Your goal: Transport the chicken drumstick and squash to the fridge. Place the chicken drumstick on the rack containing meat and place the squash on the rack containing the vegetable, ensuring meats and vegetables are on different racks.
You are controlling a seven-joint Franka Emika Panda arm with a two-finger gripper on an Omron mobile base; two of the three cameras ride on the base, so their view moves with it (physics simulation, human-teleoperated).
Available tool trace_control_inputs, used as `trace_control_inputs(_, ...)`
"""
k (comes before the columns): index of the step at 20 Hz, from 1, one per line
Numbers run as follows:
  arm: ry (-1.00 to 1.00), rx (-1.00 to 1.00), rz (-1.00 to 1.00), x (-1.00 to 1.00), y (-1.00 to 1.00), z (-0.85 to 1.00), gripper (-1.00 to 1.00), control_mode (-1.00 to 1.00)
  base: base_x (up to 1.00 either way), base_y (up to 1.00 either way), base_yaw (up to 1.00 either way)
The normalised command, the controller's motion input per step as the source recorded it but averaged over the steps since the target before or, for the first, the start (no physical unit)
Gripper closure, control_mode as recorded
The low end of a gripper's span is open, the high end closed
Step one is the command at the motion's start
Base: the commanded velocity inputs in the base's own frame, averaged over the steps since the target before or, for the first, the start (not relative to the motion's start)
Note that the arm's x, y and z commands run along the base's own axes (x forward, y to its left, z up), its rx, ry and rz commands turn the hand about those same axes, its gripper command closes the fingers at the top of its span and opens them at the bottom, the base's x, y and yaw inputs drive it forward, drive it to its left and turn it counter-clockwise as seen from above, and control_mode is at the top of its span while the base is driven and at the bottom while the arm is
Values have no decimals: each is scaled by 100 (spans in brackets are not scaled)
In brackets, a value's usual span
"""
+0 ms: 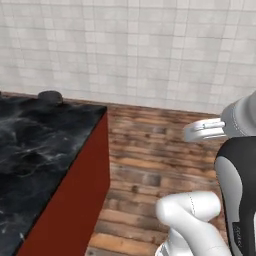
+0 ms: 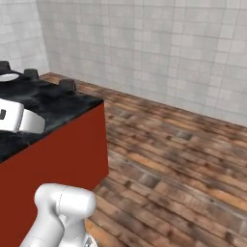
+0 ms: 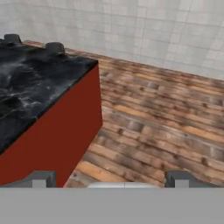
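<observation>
nearest in the hand view, the gripper [image 3: 111, 178] shows its two dark fingertips standing far apart at the bottom edge, with nothing between them: it is spread wide and carries nothing. it looks out over bare wooden floor [image 3: 166, 127], not down at any food.

just left of it runs the counter [image 3: 30, 96], a black marbled top over a dark red side panel [image 3: 65, 135], with its corner pointing toward the tiled wall. in the left base view the same counter [image 1: 40, 145] fills the left half and the white arm rises at the lower right, so the counter lies to the arm's left. a few dark rounded shapes stand along the counter's far edge; what they belong to can't be told.

farthest is the pale tiled wall [image 2: 159, 48] where the floor ends.

the chicken drumstick, the squash and the fridge are not to be seen from here, so which way they lie from the gripper, and how either piece is turned, cannot be told. my judgement: nothing has been picked up yet, and the next move depends on first bringing the food into sight, most likely somewhere along the counter to the left.
</observation>
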Motion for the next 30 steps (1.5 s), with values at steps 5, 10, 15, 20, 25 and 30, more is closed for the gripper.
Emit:
trace_control_inputs(5, 0, 0, 0, 0, 0, 0, -100, 100, 100, -100, 52)
trace_control_inputs(10, 0, 0, 0, 0, 0, 0, -100, 100, 98, -100, 51)
trace_control_inputs(15, 0, 0, 0, 0, 0, 0, -100, 100, 98, -100, 51)
trace_control_inputs(20, 0, 0, 0, 0, 0, 0, -100, 100, 91, -100, 51)
trace_control_inputs(25, 0, 0, 0, 0, 0, 0, -100, 100, 77, -100, 51)
trace_control_inputs(30, 0, 0, 0, 0, 0, 0, -100, 100, 64, -100, 46)
